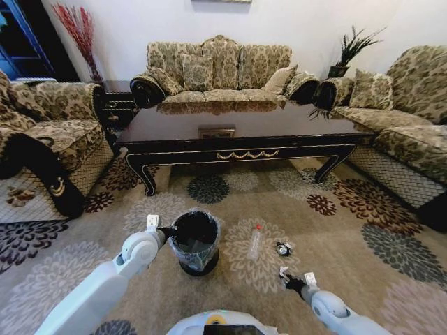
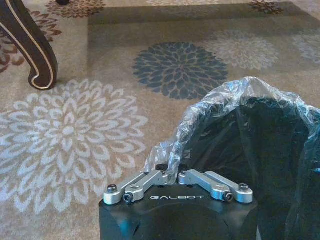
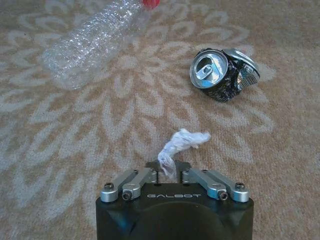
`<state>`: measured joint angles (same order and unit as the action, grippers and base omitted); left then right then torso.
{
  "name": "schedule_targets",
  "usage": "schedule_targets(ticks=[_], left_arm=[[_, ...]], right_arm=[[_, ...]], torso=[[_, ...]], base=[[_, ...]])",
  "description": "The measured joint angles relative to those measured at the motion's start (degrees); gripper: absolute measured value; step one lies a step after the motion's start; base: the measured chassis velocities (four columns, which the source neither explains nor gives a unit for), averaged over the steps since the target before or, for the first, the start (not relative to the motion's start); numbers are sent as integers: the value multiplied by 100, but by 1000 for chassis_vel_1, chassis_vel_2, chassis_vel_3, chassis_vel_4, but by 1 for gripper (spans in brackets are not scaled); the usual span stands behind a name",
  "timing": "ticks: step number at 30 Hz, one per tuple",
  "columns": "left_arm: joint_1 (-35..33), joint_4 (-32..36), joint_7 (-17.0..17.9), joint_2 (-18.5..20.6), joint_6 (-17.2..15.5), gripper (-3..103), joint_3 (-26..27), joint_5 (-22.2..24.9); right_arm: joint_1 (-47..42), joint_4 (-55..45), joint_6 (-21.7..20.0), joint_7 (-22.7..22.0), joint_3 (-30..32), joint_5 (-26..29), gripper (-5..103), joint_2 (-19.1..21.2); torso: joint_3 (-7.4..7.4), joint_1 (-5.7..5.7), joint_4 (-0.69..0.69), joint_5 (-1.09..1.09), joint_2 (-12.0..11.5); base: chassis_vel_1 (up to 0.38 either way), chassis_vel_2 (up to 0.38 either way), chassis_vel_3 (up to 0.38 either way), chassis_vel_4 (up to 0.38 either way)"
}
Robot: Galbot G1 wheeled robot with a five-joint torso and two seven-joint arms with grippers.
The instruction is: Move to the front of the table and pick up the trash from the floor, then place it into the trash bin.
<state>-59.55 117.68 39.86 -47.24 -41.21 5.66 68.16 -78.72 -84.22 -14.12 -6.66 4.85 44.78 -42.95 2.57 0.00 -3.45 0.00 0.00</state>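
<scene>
The black trash bin (image 1: 195, 241) with a crinkled clear liner (image 2: 235, 100) stands on the flowered carpet floor (image 1: 328, 230) in front of the dark table (image 1: 237, 125). My left gripper (image 1: 166, 229) (image 2: 170, 173) is shut on the liner at the bin's rim. To the bin's right lie a clear plastic bottle (image 1: 255, 241) (image 3: 95, 37) with a red cap and a crushed dark-and-silver can (image 1: 283, 248) (image 3: 224, 74). My right gripper (image 1: 285, 278) (image 3: 170, 171) sits low over the carpet near them, closing on a white crumpled paper bit (image 3: 182, 142).
A curved table leg (image 2: 30, 50) stands on the carpet off to the bin's far left. Patterned sofas (image 1: 216, 70) ring the table on three sides. Open carpet lies between the table and me.
</scene>
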Motion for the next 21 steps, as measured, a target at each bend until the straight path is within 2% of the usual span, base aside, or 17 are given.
schedule_targets(ticks=[1, 3, 4, 6, 17, 21], left_arm=[[0, 0, 0, 0, 0, 4, 0, 0], [-3, 0, -1, 0, 0, 4, 3, -1], [-3, 0, -5, 1, 0, 4, 4, -2], [-3, -3, -17, -5, -2, 4, 4, -3], [18, -65, -27, -98, -7, 4, -86, -54], [13, -112, -90, -135, -10, 4, -126, -174]], right_arm=[[0, 0, 0, 0, 0, 0, 19, 0], [-12, 1, 14, 6, 8, -16, 9, 1], [-31, -10, 18, 6, 29, -38, 9, 6], [-76, -51, 44, 6, 100, -157, 2, 0], [-460, -567, 69, 6, 573, -218, 0, 99], [-757, -1189, 78, 8, 961, -104, 0, 249]], torso=[[0, 0, 0, 0, 0], [0, 0, 0, 1, 0], [0, 0, 0, 0, 0], [0, 0, 0, 1, 0], [0, 0, 0, 1, 0], [0, 0, -2, 0, 0]], base=[[0, 0, 0, 0], [0, 0, 0, 0], [0, 0, 0, 0], [0, 0, 0, 0], [0, 0, 0, 0], [0, 0, 0, 0]])
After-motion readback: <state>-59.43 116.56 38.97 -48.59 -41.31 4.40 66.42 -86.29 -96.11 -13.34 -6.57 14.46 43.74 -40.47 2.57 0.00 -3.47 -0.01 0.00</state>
